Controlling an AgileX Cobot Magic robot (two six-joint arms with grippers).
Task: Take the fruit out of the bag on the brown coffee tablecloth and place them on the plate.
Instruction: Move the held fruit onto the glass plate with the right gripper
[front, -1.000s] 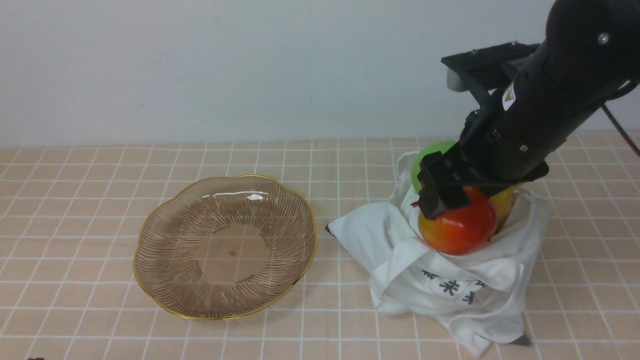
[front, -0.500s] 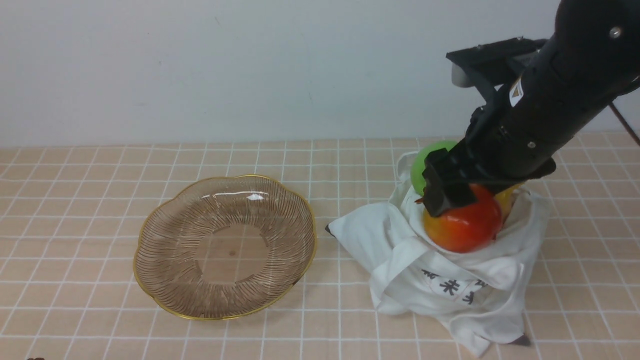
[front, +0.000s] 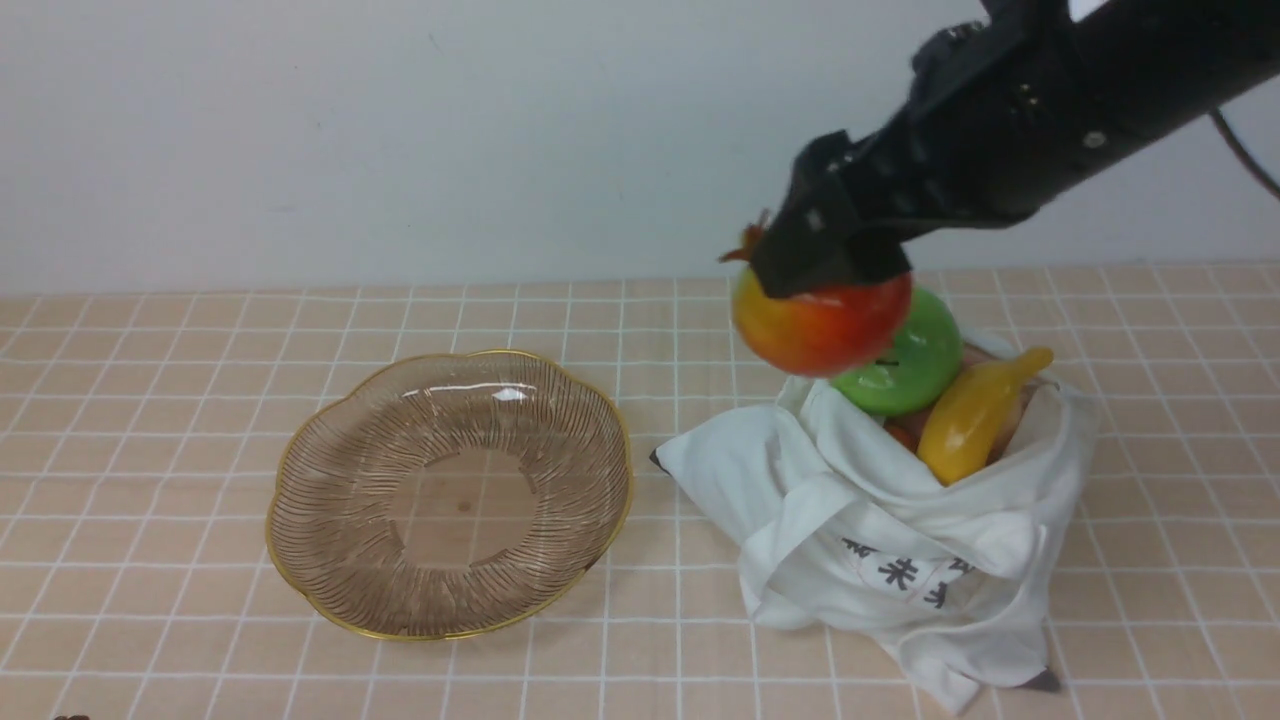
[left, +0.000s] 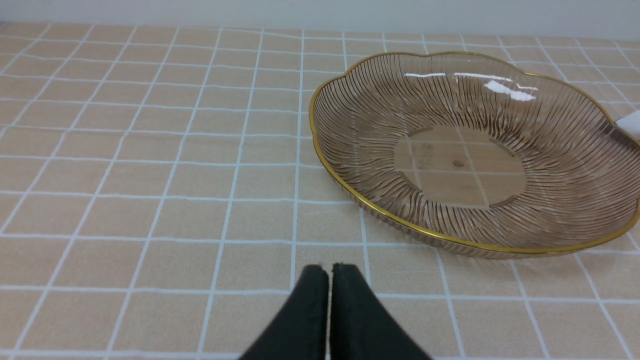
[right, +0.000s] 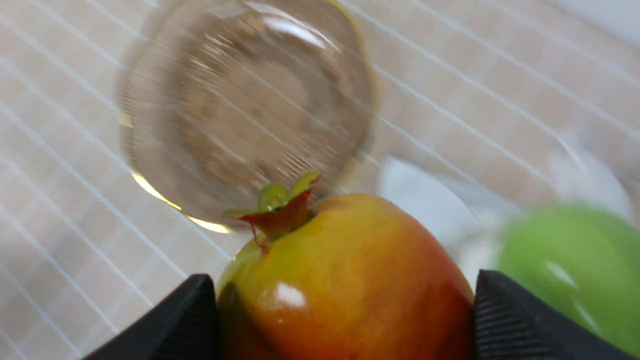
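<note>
My right gripper (front: 835, 265) is shut on the red-orange pomegranate (front: 820, 325) and holds it in the air above the bag's left edge; in the right wrist view the pomegranate (right: 345, 285) sits between both fingers. The white bag (front: 900, 540) lies open on the tablecloth (front: 150, 420) with the green apple (front: 905, 365) and yellow banana (front: 975, 410) in its mouth. The glass plate (front: 300, 470) with gold rim stands empty to the left. My left gripper (left: 329, 272) is shut and empty, low over the cloth near the plate's rim (left: 350, 195).
A plain white wall runs along the back of the table. The right arm (front: 1050, 110) reaches in from the upper right above the bag. Bare cloth lies between the plate and the bag.
My right gripper has lifted the pomegranate out of the bag, up and to the left. The apple and banana now show in the bag's mouth. The plate has not moved.
</note>
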